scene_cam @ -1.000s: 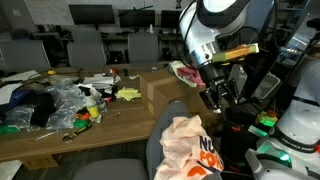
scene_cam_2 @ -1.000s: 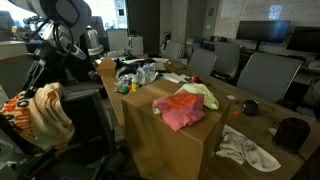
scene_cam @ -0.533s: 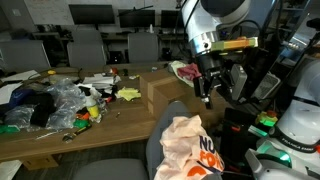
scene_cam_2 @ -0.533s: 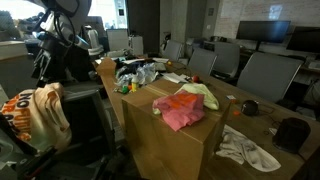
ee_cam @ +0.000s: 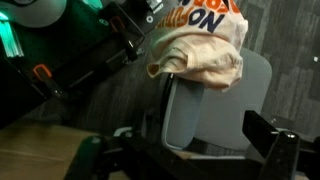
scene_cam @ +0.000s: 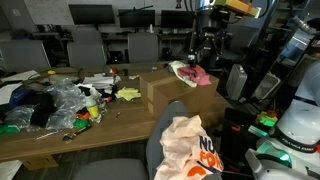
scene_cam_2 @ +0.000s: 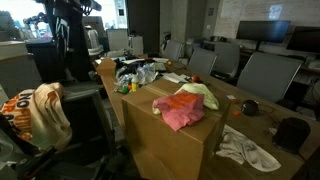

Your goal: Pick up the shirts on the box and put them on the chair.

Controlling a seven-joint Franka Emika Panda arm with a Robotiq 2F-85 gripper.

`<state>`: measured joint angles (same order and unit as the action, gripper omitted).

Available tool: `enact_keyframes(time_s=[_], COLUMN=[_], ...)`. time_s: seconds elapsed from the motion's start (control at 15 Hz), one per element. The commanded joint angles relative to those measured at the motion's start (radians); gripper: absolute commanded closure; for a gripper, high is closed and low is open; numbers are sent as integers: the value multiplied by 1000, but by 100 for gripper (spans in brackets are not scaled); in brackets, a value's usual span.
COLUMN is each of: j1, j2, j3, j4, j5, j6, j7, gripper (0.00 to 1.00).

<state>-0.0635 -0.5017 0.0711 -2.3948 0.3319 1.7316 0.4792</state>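
A pink shirt (scene_cam: 199, 75) (scene_cam_2: 180, 111) and a pale green shirt (scene_cam_2: 203, 92) lie on top of the cardboard box (scene_cam: 165, 96) (scene_cam_2: 165, 146). A cream shirt with orange print (scene_cam: 190, 146) (scene_cam_2: 46, 110) (ee_cam: 200, 40) hangs over the back of the grey chair (scene_cam: 166, 130) (ee_cam: 215, 110). My gripper (scene_cam: 205, 52) is raised higher than the chair back, clear of the shirts on the box. In the wrist view its jaws (ee_cam: 195, 160) are spread apart and empty, looking down at the chair back.
A heap of plastic bags and small items (scene_cam: 55, 100) covers one end of the wooden table. A white cloth (scene_cam_2: 246, 148) and a dark round object (scene_cam_2: 290, 133) lie on the table beside the box. Office chairs (scene_cam_2: 262, 75) stand behind.
My gripper has risen from just above the chair and swung up and back towards the box. The shirts have not moved.
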Motion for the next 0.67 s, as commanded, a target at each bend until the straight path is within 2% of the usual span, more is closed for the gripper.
enact_keyframes(time_s=[0.0,0.27,0.6], j1=[-46,-108,-187], j2=[-11,15,54], j3=[-10,-11,0], j4=[52,87,119], j5=[-44,-109,-263], j6=[78,186,267], j7=[26,97,290], gripper=[0,0,0])
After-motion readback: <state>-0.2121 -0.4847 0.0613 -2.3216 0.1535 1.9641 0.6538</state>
